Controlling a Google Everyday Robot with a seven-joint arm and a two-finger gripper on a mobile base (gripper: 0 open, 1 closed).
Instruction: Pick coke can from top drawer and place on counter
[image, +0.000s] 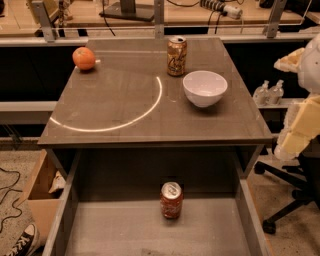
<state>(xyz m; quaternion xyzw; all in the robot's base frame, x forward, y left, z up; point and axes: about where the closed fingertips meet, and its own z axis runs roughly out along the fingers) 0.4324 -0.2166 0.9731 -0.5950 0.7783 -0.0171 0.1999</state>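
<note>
Camera view, looking down over the counter (215, 125) into the open top drawer (116, 231).

Coke can (171, 200) stands upright on the drawer floor, near the middle and toward the back, clear of both side walls. Silver top with pull tab faces up; nothing touches it.

On the counter: gold-tan can (176, 56) at the rear, white bowl (205, 88) just beside it to the front right, an orange (83, 58) at the rear left corner, and a thin white arc (150, 107) across the surface.

Gripper (299, 131) is at the right edge of view, off the counter's side and above an office chair (292, 200) — well apart from the can, so it has no hold of it. Open or closed: open.

Handling, as a judgement — thin metal wall, smooth and a little slippery, rigid enough unless squeezed hard; weight unknown, since full or empty is not visible. Best hold looks like mid-body across the cylinder, coming from above, where the drawer walls leave room.
</note>
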